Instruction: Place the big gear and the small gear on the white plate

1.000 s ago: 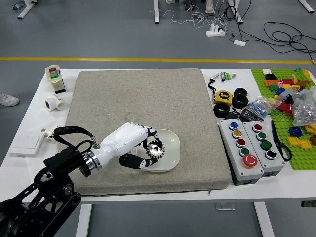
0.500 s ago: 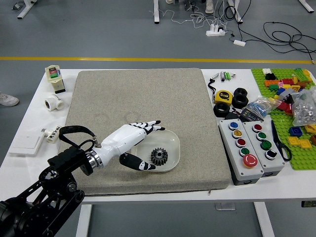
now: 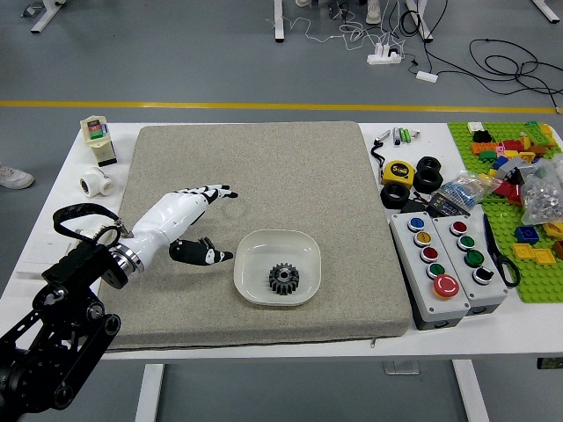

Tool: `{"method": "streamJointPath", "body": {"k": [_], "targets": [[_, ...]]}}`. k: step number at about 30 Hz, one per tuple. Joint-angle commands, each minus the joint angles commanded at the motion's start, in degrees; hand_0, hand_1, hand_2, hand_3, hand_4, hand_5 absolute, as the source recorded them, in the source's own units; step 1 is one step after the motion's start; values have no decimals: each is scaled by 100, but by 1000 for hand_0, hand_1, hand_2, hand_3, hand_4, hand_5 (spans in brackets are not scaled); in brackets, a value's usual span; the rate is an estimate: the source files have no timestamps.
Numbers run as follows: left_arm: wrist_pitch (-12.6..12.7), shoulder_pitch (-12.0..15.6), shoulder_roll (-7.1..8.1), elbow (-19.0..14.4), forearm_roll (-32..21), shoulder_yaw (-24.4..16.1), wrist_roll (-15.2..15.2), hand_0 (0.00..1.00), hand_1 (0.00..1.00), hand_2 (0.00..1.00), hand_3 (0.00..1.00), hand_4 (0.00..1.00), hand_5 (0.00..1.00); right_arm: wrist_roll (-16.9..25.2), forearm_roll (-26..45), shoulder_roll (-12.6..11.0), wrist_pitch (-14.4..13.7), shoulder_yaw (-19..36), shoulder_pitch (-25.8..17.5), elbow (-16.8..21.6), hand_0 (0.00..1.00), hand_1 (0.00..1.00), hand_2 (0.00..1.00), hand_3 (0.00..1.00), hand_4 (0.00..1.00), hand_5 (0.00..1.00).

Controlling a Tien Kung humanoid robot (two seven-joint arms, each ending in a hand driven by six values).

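Inside the white rounded-square plate (image 3: 251, 282), toward five o'clock from its middle, one dark grey toothed metallic gear (image 3: 283, 288), lying flat: face and central hole upward, axis upright, outline round with equal width in every direction. Big or small one, not possible to tell. At ten o'clock from the plate, the white-and-black left hand (image 3: 165, 221), palm side partly hidden; fingers (image 3: 211, 190) extended toward two o'clock, thumb apart and near the rim, grasping nothing. Black left arm cut off at the picture's left edge, with a flat white box (image 3: 35, 258) partly covered behind it. Under the plate, a grey-beige cloth mat (image 3: 264, 158) on a white table (image 3: 466, 338). Beyond, at twelve o'clock, grey floor (image 3: 176, 53) with a straight yellow line (image 3: 220, 105); toward one o'clock, loose black cables (image 3: 506, 66).
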Motion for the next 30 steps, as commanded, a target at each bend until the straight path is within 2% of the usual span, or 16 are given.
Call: {"method": "streamJointPath", "body": {"k": [1, 4, 5, 10, 11, 13, 16, 17, 22, 23, 30], "targets": [[-105, -6, 0, 69, 0, -20, 11, 662, 716, 783, 670, 781, 153, 0, 2, 0, 0, -4, -1, 0, 604, 609, 699, 554, 756, 656], [-141, -28, -1, 260, 0, -35, 20, 662, 716, 783, 670, 781, 153, -1, 5, 3, -2, -6, -1, 0, 604, 609, 699, 554, 756, 656], [-136, -32, -5, 309, 0, -41, 22, 545, 611, 643, 627, 779, 147, -1, 7, 3, -2, -7, -2, 0, 603, 610, 699, 555, 756, 656], [-127, -42, -35, 507, 0, -85, 39, 545, 611, 643, 627, 779, 147, -1, 20, 5, -3, -11, 6, 0, 603, 610, 699, 555, 756, 656], [-121, -42, -38, 543, 0, -88, 41, 482, 563, 588, 611, 769, 153, -1, 25, 5, -4, -12, 8, 0, 604, 612, 698, 554, 756, 657], [-104, -45, -42, 598, 0, -91, 50, 482, 563, 588, 611, 769, 153, 0, 34, 4, -3, -16, 11, 0, 604, 612, 698, 554, 756, 657], [-97, -45, -44, 630, 0, -94, 67, 482, 563, 588, 611, 769, 153, 2, 39, 2, -2, -16, 15, 0, 604, 612, 698, 554, 756, 657], [-103, -46, -45, 642, 0, -96, 74, 401, 496, 538, 595, 737, 149, 3, 44, 2, -2, -15, 16, 0, 604, 610, 699, 554, 757, 657], [-100, -47, -48, 676, 0, -109, 110, 401, 496, 538, 595, 737, 149, 9, 53, -4, -1, -14, 23, 0, 604, 610, 699, 554, 757, 657], [-84, -48, -49, 672, 0, -106, 117, 329, 451, 508, 570, 693, 130, 11, 55, -6, 1, -15, 27, 0, 604, 610, 699, 554, 756, 657], [95, -74, -51, 637, 0, -111, 119, 307, 428, 491, 565, 672, 127, 15, 60, -10, 2, -5, 44, 0, 604, 610, 698, 553, 756, 658]]}}
